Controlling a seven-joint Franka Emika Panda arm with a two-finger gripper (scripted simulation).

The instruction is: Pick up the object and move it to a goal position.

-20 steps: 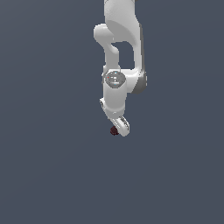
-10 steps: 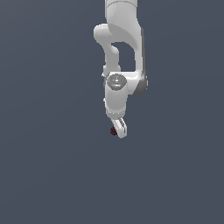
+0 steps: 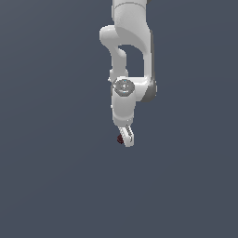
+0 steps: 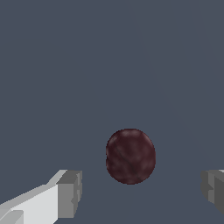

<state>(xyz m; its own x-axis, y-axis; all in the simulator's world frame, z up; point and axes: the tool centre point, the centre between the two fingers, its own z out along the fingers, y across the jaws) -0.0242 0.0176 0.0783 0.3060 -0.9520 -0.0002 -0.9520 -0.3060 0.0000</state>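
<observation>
The object (image 4: 130,155) is a small dark maroon-red roundish lump with a mottled surface. In the wrist view it sits between my two grey fingertips (image 4: 70,194), with a gap on each side, so nothing touches it. My gripper (image 4: 142,193) is open around it. In the exterior view the white arm hangs down from the top, and the gripper (image 3: 125,138) is low over the flat grey surface. The object (image 3: 120,139) shows only as a tiny dark red spot on the exterior view's left side of the fingers, partly hidden by them.
A plain grey floor (image 3: 51,186) fills both views. No goal marker or other object shows.
The wrist has straightened and the gripper has shifted slightly towards the exterior view's left, settling around the object. The object has not moved.
</observation>
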